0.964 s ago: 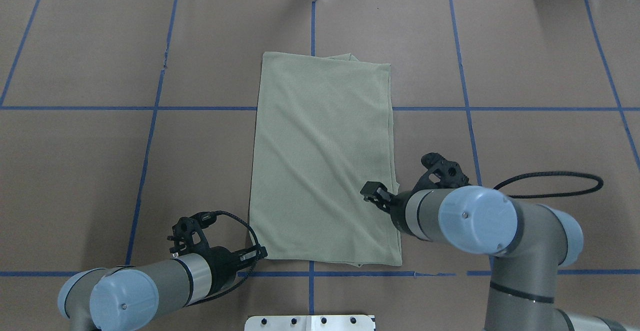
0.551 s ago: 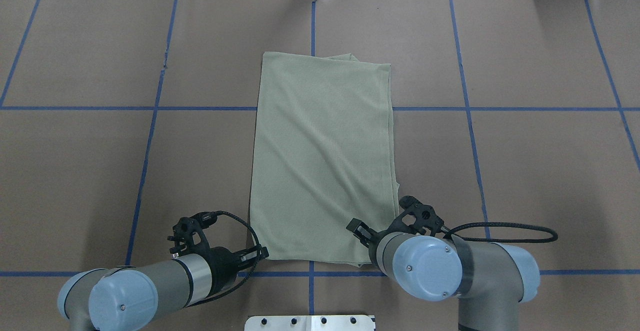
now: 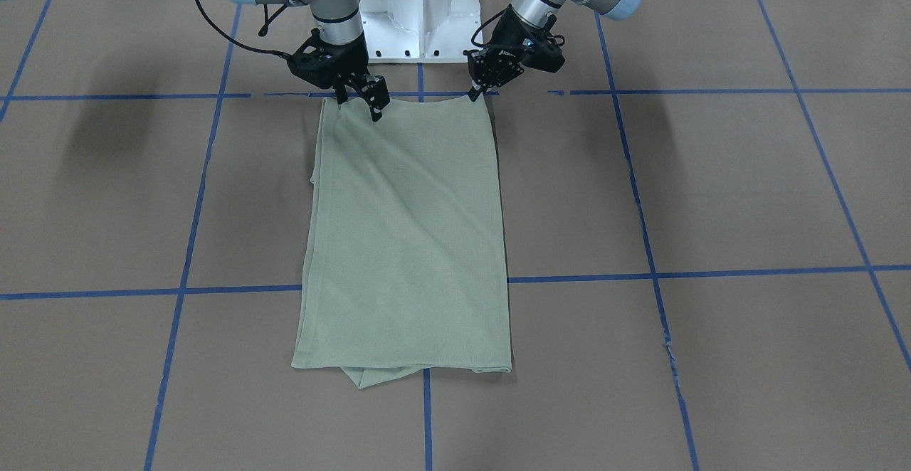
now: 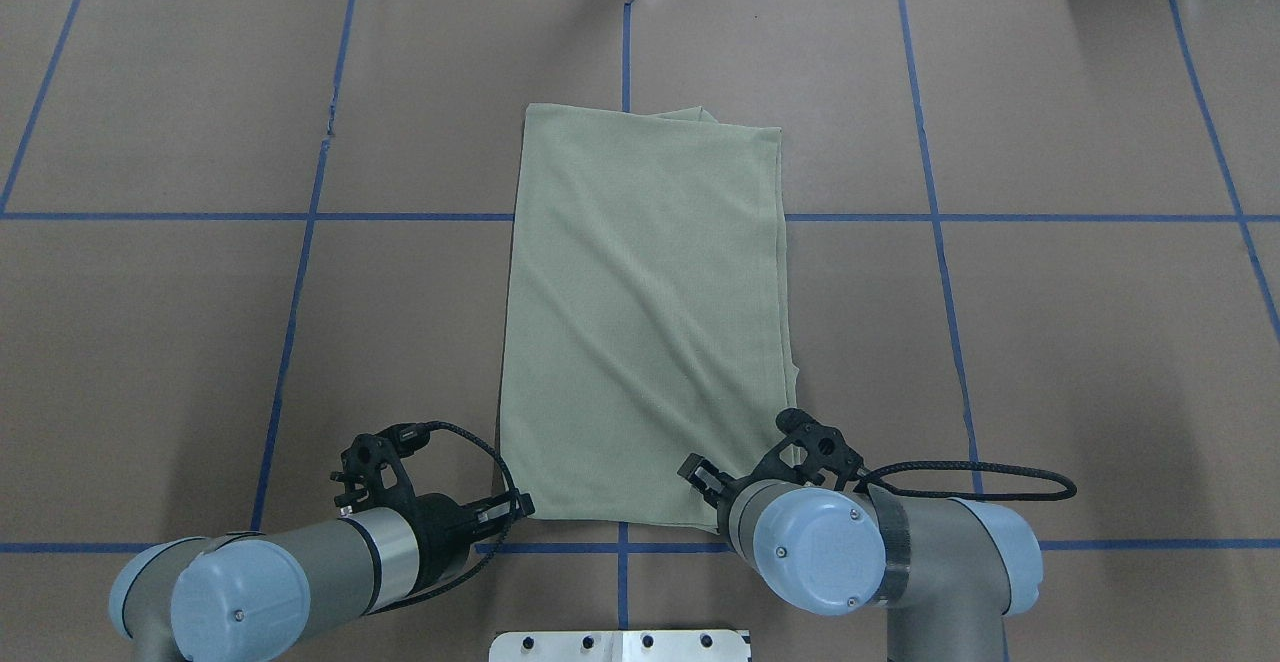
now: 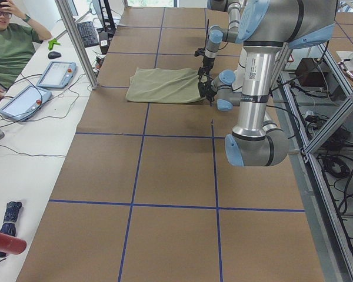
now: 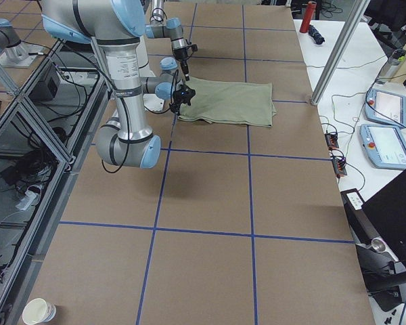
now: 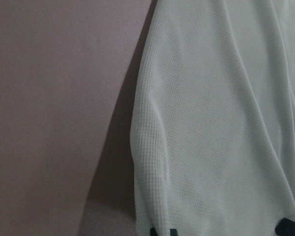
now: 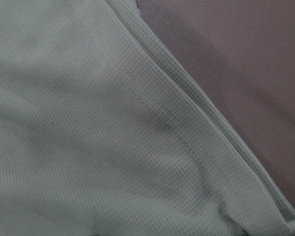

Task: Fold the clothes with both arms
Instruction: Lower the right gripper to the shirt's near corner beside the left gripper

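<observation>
The clothes (image 4: 640,322) are one pale sage-green knit shirt, folded into a long rectangle on the brown table and running away from the robot; they also show as the clothes (image 3: 406,243). My left gripper (image 4: 518,507) hangs at the shirt's near left corner. It is closed, and its dark fingertips (image 7: 287,228) pinch the knit. My right gripper (image 3: 361,101) is open just above the near right corner, one finger over the cloth. The right wrist view shows only the shirt's hemmed edge (image 8: 196,128) and no fingers.
Blue tape lines (image 4: 300,272) divide the brown table cover. The white pedestal base (image 3: 420,8) stands right behind both grippers. A black cable (image 4: 980,472) loops off the right arm. A person (image 5: 9,50) sits at a side desk with tablets, beyond a metal post (image 5: 76,41).
My right arm has pulled back from the middle of the shirt's right edge to its near right corner. The left arm and the shirt have not moved.
</observation>
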Tool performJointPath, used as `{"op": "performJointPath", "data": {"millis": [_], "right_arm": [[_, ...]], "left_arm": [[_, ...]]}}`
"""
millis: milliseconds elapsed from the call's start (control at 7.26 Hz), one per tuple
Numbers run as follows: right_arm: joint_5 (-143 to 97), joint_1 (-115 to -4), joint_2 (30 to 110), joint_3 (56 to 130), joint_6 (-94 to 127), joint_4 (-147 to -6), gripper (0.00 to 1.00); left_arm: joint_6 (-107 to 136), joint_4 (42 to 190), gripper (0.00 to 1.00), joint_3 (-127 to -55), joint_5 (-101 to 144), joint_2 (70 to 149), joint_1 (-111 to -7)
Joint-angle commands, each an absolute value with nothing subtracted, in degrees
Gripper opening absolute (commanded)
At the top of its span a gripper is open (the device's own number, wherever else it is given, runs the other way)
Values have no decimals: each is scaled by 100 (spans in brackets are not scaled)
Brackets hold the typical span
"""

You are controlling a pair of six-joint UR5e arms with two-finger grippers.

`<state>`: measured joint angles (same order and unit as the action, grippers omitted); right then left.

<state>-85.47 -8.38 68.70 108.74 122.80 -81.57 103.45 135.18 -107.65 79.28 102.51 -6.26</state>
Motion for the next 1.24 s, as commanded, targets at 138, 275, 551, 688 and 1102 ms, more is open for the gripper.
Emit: {"op": "performJointPath", "data": {"millis": [138,275,551,688,1102], "right_arm": [[-8552,-923,6847,10951,12331,-8165,1],[-8543,-914,6890,10925,12366,-8165,5],[-8543,-993,6847,10986,12384,-8165,0],[-8552,-1054,6847,11056,12384,-8174,0],[-8857,-1081,6733,12798,12340,-9968,0]], "left_arm": [[10345,13518,0,-10767,7928,10265,-615],[10345,13518,0,-10775,7928,10283,-607],[10345,13518,0,-10775,7928,10292,-615],[10345,13518,0,-10828,7945,10292,-624],[10327,11680,0,-12744,8874,10230,-685]]}}
